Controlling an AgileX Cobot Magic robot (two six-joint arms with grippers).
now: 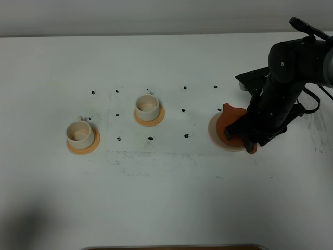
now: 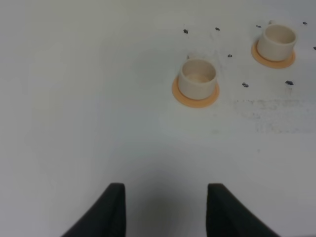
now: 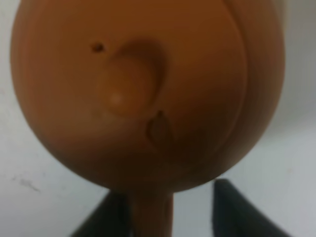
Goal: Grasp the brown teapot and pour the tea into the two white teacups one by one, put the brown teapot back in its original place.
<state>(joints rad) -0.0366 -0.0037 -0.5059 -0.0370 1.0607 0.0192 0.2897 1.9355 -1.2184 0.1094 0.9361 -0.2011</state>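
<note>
over saucer (image 1: 214, 134) edge, brown teapot handle (image 1: 253, 149)

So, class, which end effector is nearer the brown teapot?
Right. The right end effector straddles the handle of the brown teapot; the left end effector hangs over bare table, with only the two white teacups ahead of it.

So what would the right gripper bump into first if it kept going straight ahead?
The brown teapot. Its handle sits between the open fingers, and its round body is right ahead, very close.
</note>
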